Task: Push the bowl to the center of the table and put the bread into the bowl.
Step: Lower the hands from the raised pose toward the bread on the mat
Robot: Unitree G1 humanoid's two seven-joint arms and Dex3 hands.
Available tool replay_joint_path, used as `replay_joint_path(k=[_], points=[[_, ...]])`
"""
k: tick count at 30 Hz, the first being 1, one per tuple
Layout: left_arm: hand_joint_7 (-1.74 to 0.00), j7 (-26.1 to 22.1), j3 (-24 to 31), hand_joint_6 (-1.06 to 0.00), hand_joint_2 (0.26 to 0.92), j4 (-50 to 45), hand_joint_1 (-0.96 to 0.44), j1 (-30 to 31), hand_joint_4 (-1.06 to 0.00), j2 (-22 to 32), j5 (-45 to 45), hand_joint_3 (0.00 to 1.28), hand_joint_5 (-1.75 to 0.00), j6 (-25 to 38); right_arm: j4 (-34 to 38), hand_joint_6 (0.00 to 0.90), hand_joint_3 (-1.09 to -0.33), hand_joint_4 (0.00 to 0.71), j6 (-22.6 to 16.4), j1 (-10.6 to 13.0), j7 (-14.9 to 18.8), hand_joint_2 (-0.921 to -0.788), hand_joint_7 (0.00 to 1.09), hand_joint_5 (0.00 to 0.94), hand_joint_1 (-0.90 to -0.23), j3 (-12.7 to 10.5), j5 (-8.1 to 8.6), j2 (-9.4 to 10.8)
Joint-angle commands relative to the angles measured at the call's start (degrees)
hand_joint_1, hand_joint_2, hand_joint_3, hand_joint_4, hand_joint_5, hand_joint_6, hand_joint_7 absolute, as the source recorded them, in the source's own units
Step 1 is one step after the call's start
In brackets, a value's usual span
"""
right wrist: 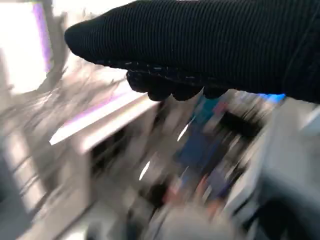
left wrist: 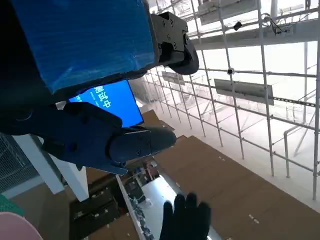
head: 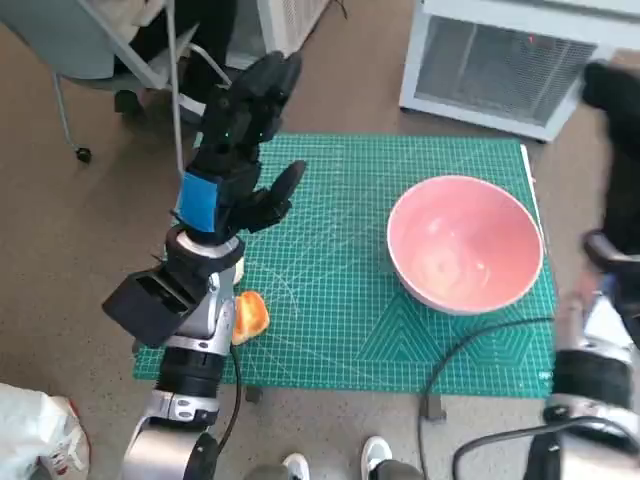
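1. Reaching up over the desk's left part, the left robot hand [head: 240,150] is raised with its fingers spread apart and nothing in it; the blue tape on its back faces the head camera
2. From the left wrist view the same robot hand [left wrist: 100,135] shows its blue-taped back and a dark finger against a bright room with a metal frame, grasping nothing
3. The right robot hand [head: 612,95] sits at the far right edge of the head view, dark and blurred; whether its fingers are apart or curled I cannot tell
4. In the right wrist view the gloved right robot hand [right wrist: 200,50] is a dark knitted band, with everything behind it smeared by blur
5. The bread [head: 248,316] lies on the green mat [head: 330,290] near the desk's front left corner, just beside the left forearm and partly hidden by it
6. The pink bowl [head: 465,243] stands upright on the right part of the mat, close to its right edge and well apart from the bread; nothing lies inside it
7. A black cable [head: 470,345] runs across the mat's front right corner, just in front of the bowl
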Motion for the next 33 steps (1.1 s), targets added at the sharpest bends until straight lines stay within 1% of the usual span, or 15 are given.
replay_joint_path(k=[1,5,8,14,16,18,20,27,31,33], points=[[-0.56,-0.2,0.3,-0.11,0.921,-1.1,-0.42,0.8,-0.31,0.4,-0.5,0.43,0.00,0.0,8.3,0.221,-0.761,0.242,0.9,1.9,-5.1,-0.921,0.19,0.000,-0.545,-2.1,-2.22,-1.8],[-0.56,-0.2,0.4,-0.11,0.921,-1.3,-0.42,1.1,-0.31,0.4,-0.5,0.43,0.00,0.3,14.2,0.223,-0.766,0.245,3.2,2.2,-6.8,-0.921,0.19,0.002,-0.533,-3.1,-1.94,-3.0],[-0.56,-0.1,0.5,-0.11,0.921,-1.6,-0.42,1.3,-0.31,0.5,-0.5,0.43,0.00,0.5,17.3,0.226,-0.775,0.242,4.5,2.3,-7.5,-0.921,0.19,0.001,-0.516,-3.4,-2.01,-3.4],[-0.56,0.4,0.8,-0.11,0.921,-2.3,-0.41,1.6,-0.31,0.6,-0.1,0.43,0.00,1.0,22.4,0.218,-0.793,0.212,8.4,2.8,-9.9,-0.921,0.18,0.000,-0.482,-2.7,-3.08,-3.2],[-0.56,0.6,0.9,-0.11,0.921,-2.6,-0.42,1.8,-0.31,0.7,0.1,0.43,0.00,1.2,23.8,0.207,-0.802,0.192,10.0,2.9,-11.2,-0.921,0.16,0.000,-0.471,-2.3,-3.88,-2.9],[-0.56,0.8,0.9,-0.11,0.921,-2.9,-0.42,1.9,-0.31,0.8,0.3,0.43,0.00,1.3,24.9,0.201,-0.811,0.182,11.7,2.9,-12.4,-0.921,0.16,0.000,-0.465,-1.9,-4.74,-2.5],[-0.55,1.0,1.0,-0.11,0.921,-3.1,-0.42,2.1,-0.31,0.8,0.5,0.42,0.00,1.4,25.8,0.198,-0.817,0.176,13.4,2.8,-13.2,-0.921,0.15,0.000,-0.462,-1.6,-5.15,-1.9],[-0.55,2.1,1.3,-0.12,0.921,-3.8,-0.42,2.7,-0.31,1.4,1.6,0.42,0.00,1.3,27.9,0.200,-0.811,0.167,20.7,1.6,-13.5,-0.921,0.13,0.001,-0.463,-1.6,-5.45,0.6],[-0.54,2.8,1.5,-0.12,0.921,-4.4,-0.42,3.2,-0.31,1.9,2.3,0.42,0.00,1.3,28.4,0.200,-0.814,0.167,23.9,0.8,-13.0,-0.921,0.13,0.001,-0.473,-2.1,-5.01,2.4],[-0.54,3.1,1.6,-0.12,0.921,-4.8,-0.43,3.4,-0.31,2.2,2.6,0.42,0.00,1.4,28.6,0.202,-0.814,0.168,25.2,0.3,-13.2,-0.921,0.12,0.001,-0.476,-2.1,-5.25,3.2]])
